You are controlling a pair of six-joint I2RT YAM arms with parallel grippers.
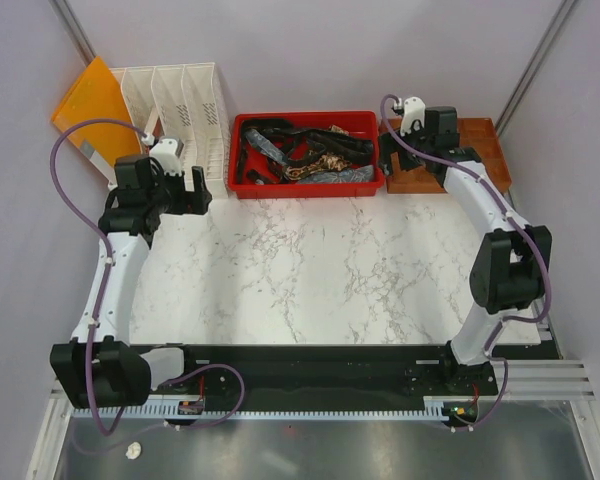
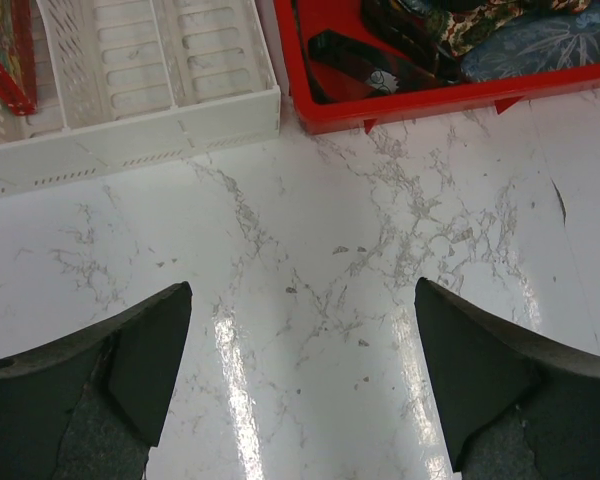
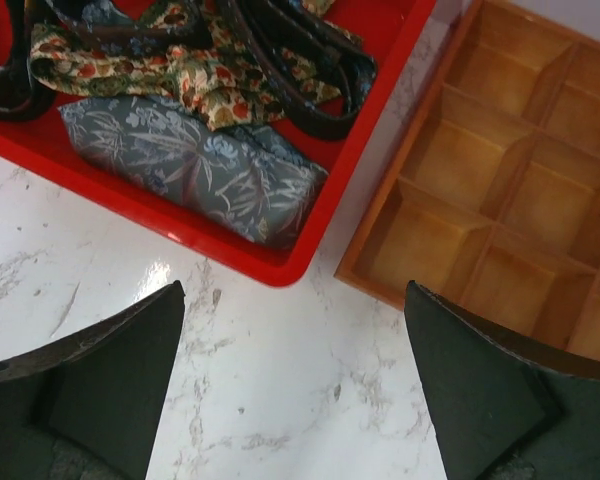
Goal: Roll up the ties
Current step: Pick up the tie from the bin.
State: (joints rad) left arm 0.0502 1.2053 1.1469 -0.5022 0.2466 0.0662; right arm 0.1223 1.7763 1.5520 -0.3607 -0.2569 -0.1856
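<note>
Several ties [image 1: 305, 150] lie tangled in a red bin [image 1: 307, 187] at the back of the marble table. The right wrist view shows a blue patterned tie [image 3: 195, 165], a tan-and-brown speckled tie [image 3: 195, 85] and dark ties [image 3: 300, 70] in it. The left wrist view shows a dark tie [image 2: 380, 72] inside the bin's near left corner. My left gripper [image 1: 192, 188] is open and empty, left of the bin, over bare table [image 2: 302, 335]. My right gripper [image 1: 392, 152] is open and empty at the bin's right end, above its near right corner [image 3: 292, 345].
A white slotted rack [image 1: 180, 110] stands at the back left, with an orange sheet [image 1: 90, 105] beside it. A wooden tray [image 1: 450, 160] with square compartments [image 3: 500, 190] sits right of the bin. Purple cables run along both arms.
</note>
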